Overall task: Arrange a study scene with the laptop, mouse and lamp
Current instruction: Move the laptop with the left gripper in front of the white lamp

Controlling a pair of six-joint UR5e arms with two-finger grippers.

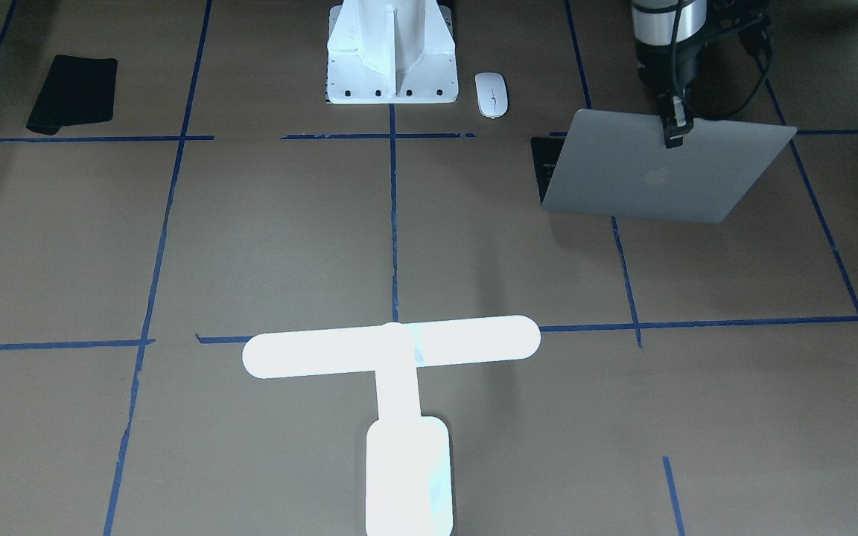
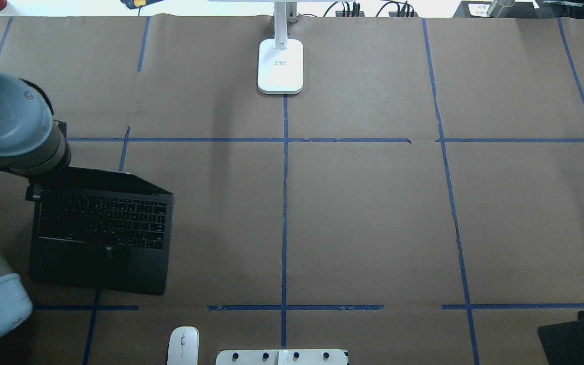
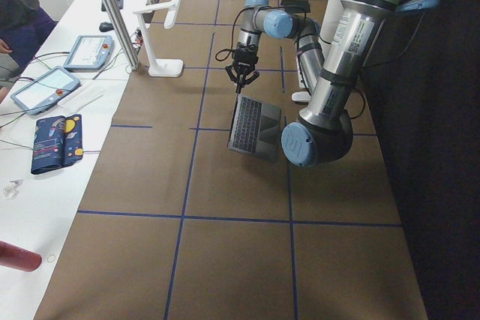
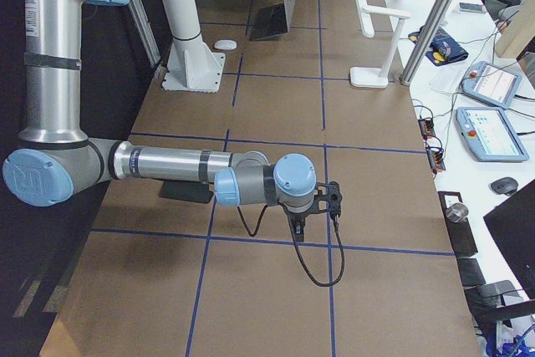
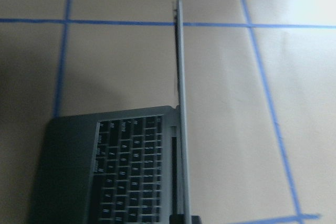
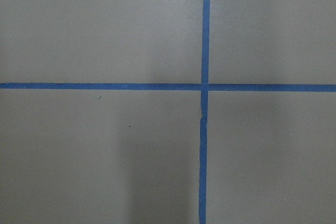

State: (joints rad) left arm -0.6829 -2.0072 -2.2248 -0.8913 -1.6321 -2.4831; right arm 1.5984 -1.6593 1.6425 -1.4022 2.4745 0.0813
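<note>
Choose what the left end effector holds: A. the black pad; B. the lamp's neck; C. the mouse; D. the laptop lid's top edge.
D: the left end effector clamps the top edge of the laptop lid, well away from the mouse and the lamp.

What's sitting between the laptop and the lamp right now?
Nothing. In the overhead view the stretch from the laptop to the lamp is bare brown paper, crossed only by blue tape lines.
</note>
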